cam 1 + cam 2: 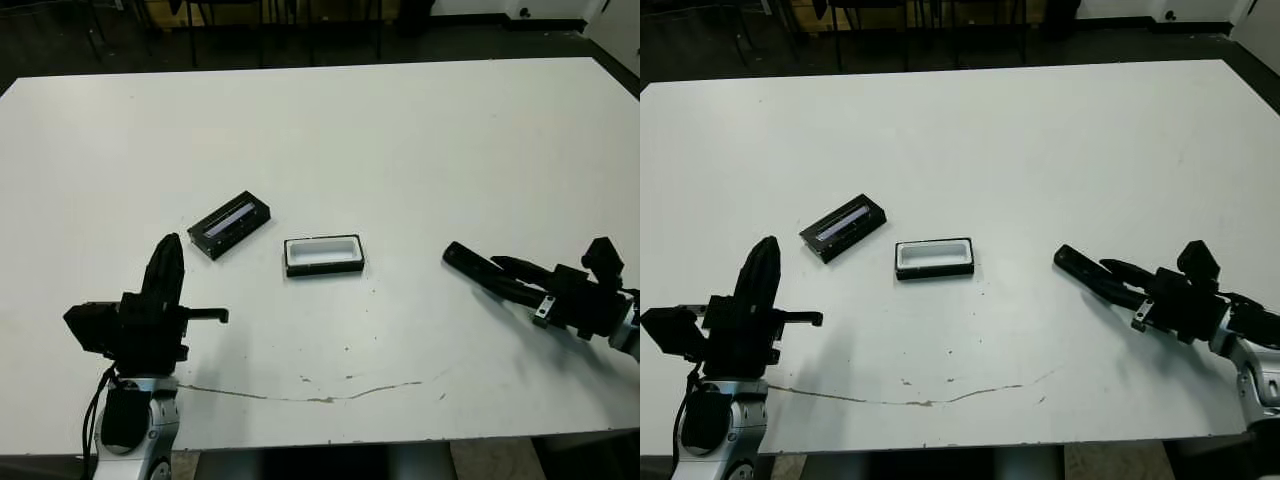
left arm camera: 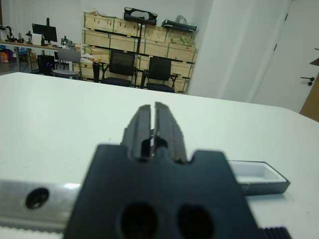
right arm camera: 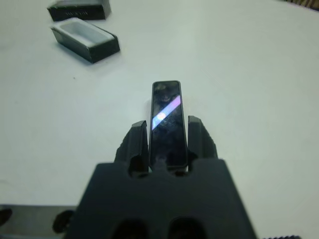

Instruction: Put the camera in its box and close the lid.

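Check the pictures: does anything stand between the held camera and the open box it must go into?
Nothing visible does. The right gripper holds the camera; only bare table lies between it and the box. The lid lies beyond, apart.

Both arms are matte black with grey-silver wrist housings; a black cable loops beside the left gripper (image 1: 170, 262) housing. Each gripper body is a blocky black casing with two round recesses, its fingers (image 3: 135, 142) ridged black wedges
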